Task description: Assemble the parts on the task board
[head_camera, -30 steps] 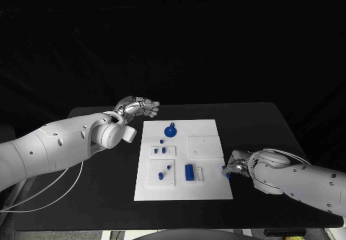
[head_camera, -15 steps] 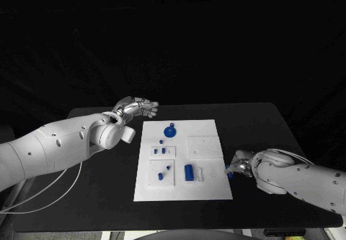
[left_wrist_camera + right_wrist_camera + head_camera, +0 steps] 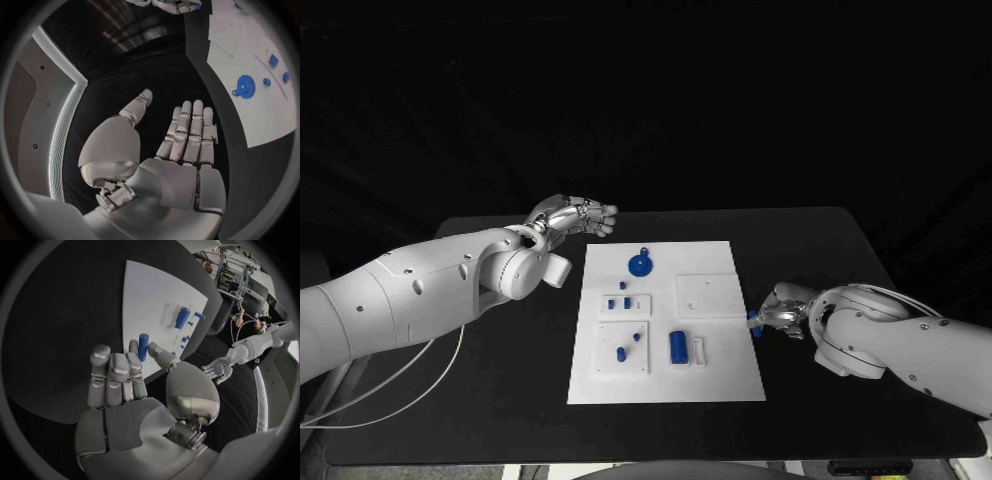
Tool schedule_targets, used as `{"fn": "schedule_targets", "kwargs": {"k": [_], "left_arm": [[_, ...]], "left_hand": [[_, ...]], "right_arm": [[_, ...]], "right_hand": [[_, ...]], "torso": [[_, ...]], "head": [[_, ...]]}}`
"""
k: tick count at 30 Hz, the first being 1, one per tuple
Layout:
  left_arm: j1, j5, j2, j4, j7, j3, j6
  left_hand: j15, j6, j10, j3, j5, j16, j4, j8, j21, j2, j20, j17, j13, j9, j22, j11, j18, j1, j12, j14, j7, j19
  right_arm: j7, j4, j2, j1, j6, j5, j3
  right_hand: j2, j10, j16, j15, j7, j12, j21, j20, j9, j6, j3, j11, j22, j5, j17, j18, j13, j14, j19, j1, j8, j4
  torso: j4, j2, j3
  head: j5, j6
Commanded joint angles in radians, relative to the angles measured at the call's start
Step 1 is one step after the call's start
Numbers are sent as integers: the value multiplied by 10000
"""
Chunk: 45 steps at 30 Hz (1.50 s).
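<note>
The white task board (image 3: pixel 721 382) lies mid-table. On it are a round blue disc (image 3: pixel 640 263), small blue pieces (image 3: pixel 620 298), blue pegs (image 3: pixel 629 345) in a square panel and a blue cylinder (image 3: pixel 679 345). My right hand (image 3: pixel 780 313) hovers at the board's right edge and pinches a short blue peg (image 3: pixel 756 328) between thumb and a finger; the peg (image 3: pixel 143 346) lies level over the board's edge (image 3: pixel 156 295). My left hand (image 3: pixel 574 215) is raised off the board's far left corner, fingers (image 3: pixel 187 127) straight and close together, holding nothing.
A blank white square plate (image 3: pixel 705 294) sits on the board's right half. A small white piece (image 3: pixel 700 349) lies beside the blue cylinder. Bare black table (image 3: pixel 834 250) surrounds the board. A white cable (image 3: pixel 401 385) hangs from the left arm.
My right hand has carried the blue peg along the board's right edge, away from my body. The left hand and the parts on the board have not moved.
</note>
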Motion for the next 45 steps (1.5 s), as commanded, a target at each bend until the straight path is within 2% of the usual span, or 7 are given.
{"fn": "schedule_targets", "kwargs": {"k": [1, 10, 17, 23, 27, 35, 45], "left_arm": [[10, -31, 19, 27, 66, 7, 115], [10, -31, 33, 34, 67, 7, 120], [10, -31, 42, 32, 65, 7, 133], [10, -31, 35, 43, 64, 7, 133], [10, -31, 37, 56, 62, 7, 135], [10, -32, 45, 57, 60, 7, 141], [10, -32, 35, 64, 58, 7, 135]], "left_hand": [[28, -35, -21, 4, -15, -39, 42, 14, -39, -4, 67, 11, -6, -11, 14, 29, 161, -67, -42, -21, 3, 32], [27, -35, -20, 2, -15, -40, 43, 16, -42, -2, 66, 17, -6, -13, 19, 27, 161, -69, -42, -16, 2, 33], [26, -34, -19, 0, -15, -42, 48, 18, -44, 4, 66, 22, -6, -14, 22, 26, 161, -75, -42, -12, 2, 35], [25, -36, -18, -2, -16, -43, 50, 18, -45, 4, 65, 25, -6, -15, 25, 25, 161, -78, -42, -11, 2, 36], [25, -36, -17, -3, -16, -45, 51, 18, -46, 4, 65, 27, -6, -16, 26, 25, 161, -80, -42, -11, 2, 37], [25, -38, -14, -6, -16, -49, 54, 19, -49, 5, 65, 31, -5, -17, 30, 23, 161, -84, -40, -11, 3, 37], [24, -39, -12, -7, -17, -53, 52, 20, -53, 5, 63, 36, -5, -19, 34, 21, 161, -83, -40, -10, 2, 37]], "right_arm": [[64, 140, 115, -15, -148, 504, -16], [77, 125, 637, -36, 72, 958, -63], [100, -14, 992, -240, 143, 1055, -149], [86, -156, 1287, -367, 357, 1042, -173], [82, -338, 1471, -441, 362, 973, -270], [163, -551, 1639, -530, 15, 457, -274], [224, -493, 1650, -530, 50, 613, -274]], "right_hand": [[17, 85, -18, -94, -5, 44, 64, 65, 13, 67, 12, -27, 185, -45, -6, 436, 15, -9, 4, -103, 44, 52], [3, 94, -13, -102, -10, 50, 70, 59, 16, 76, -12, -34, 183, -44, -5, 436, 19, -9, 6, -143, 47, 63], [-3, 104, -13, -105, -12, 64, 71, 56, 16, 75, -25, -35, 182, -44, -5, 436, 29, -10, 6, -166, 46, 70], [-9, 112, -13, -108, -13, 74, 71, 52, 15, 72, -37, -37, 180, -44, -5, 436, 37, -13, 4, -184, 44, 70], [-6, 97, -14, -110, -13, 55, 71, 48, 15, 67, -53, -38, 179, -45, -6, 436, 28, -15, 2, -211, 40, 76], [-1, 114, -15, -111, -14, 81, 70, 45, 15, 66, -66, -39, 177, -44, -7, 436, 47, -18, -1, -235, 39, 82], [14, 153, -13, -118, -22, 131, 72, 34, 21, 85, -66, -46, 175, -44, -6, 436, 79, -20, 1, -229, 49, 63]], "torso": [[14, 12, 6], [5, 10, 4], [4, 14, 11], [4, 15, 25], [9, 13, 23], [4, 9, 11], [8, 13, 8]], "head": [[-9, -13], [31, -39], [37, -48], [37, -59], [46, -63], [69, -67], [92, -84]]}}
